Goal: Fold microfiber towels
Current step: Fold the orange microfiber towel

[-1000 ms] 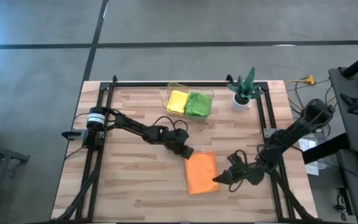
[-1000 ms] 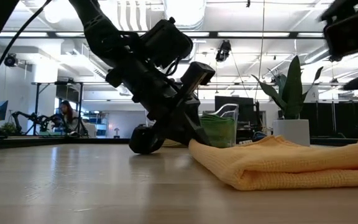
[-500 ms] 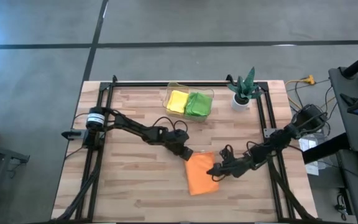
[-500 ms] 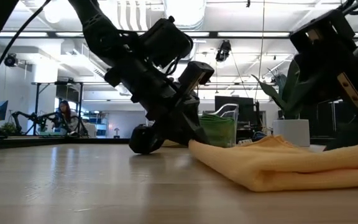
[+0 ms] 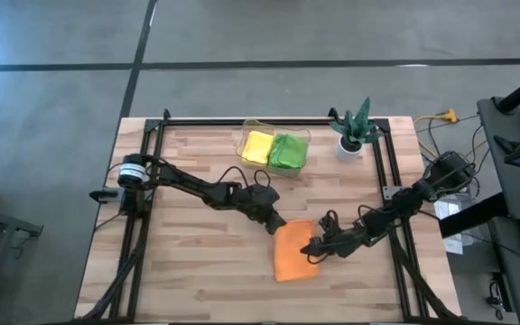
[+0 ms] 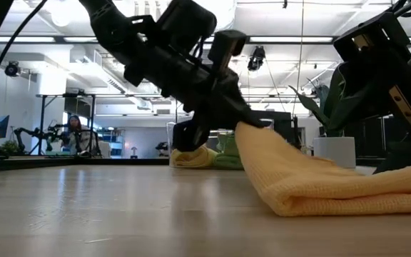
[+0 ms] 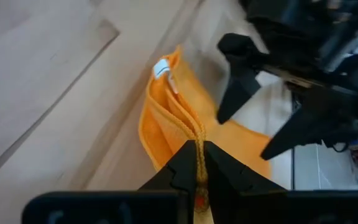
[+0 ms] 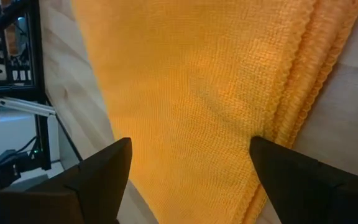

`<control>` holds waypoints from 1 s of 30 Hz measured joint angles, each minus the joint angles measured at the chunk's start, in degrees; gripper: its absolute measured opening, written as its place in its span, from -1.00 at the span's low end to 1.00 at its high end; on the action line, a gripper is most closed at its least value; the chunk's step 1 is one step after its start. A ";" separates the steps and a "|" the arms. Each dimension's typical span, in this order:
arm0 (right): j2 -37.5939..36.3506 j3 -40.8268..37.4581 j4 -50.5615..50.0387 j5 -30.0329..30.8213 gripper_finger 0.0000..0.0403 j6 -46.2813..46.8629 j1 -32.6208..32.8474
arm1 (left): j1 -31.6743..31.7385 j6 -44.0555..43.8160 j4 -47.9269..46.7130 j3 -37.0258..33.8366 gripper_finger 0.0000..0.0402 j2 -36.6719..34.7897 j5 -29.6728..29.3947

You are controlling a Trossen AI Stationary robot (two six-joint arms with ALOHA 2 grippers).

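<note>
Left gripper is pinching the orange towel's far corner shut w/ right gripper pressing wide open at the towel's right side, so imo the fold's risking bunching or slipping out.

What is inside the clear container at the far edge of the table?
Inside the clear container, the high view shows a folded yellow towel on the left and a lime green towel beside it. Anything lying beneath them is covered and cannot be seen.

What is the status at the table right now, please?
Left gripper shut on the orange towel, corner lifted. Right gripper open, fingers spread over the towel's edge. Yellow towel and green towels in the clear bin. Nothing in the way.
</note>
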 joint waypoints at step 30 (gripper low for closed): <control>-18.88 0.09 -15.26 7.79 0.61 -6.85 -0.24 | -4.96 16.57 0.13 0.77 -0.95 -2.37 2.02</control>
